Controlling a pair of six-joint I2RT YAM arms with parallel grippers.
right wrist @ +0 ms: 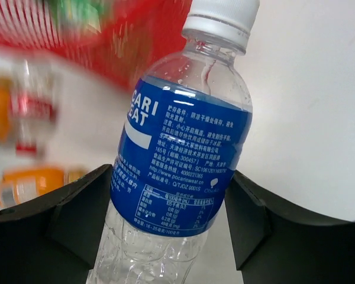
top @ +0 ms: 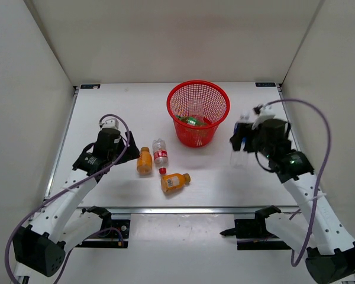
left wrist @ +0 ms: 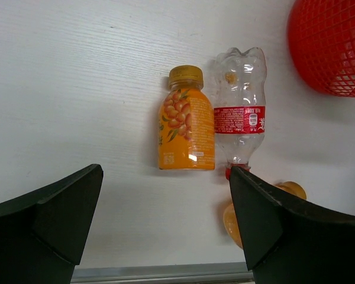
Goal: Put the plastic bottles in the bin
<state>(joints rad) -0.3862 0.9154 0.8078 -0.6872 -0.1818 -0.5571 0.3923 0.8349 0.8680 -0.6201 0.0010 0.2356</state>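
The red mesh bin [top: 198, 111] stands at the table's back centre, with a green bottle [top: 192, 121] inside. My right gripper [top: 241, 144] is shut on the clear blue-label bottle [right wrist: 180, 160], held above the table right of the bin. An orange bottle [top: 144, 161], a clear red-label bottle [top: 160, 153] and a second orange bottle [top: 174, 182] lie on the table. My left gripper [top: 125, 149] is open and empty, just left of them. In the left wrist view the orange bottle [left wrist: 186, 127] and the red-label bottle [left wrist: 240, 112] lie side by side ahead of the fingers.
A tiny red cap [top: 162, 170] sits on the red-label bottle's neck. The bin's wall [left wrist: 331, 41] shows at the top right of the left wrist view. White walls enclose the table on three sides. The table's metal front edge [top: 183, 208] runs below the bottles.
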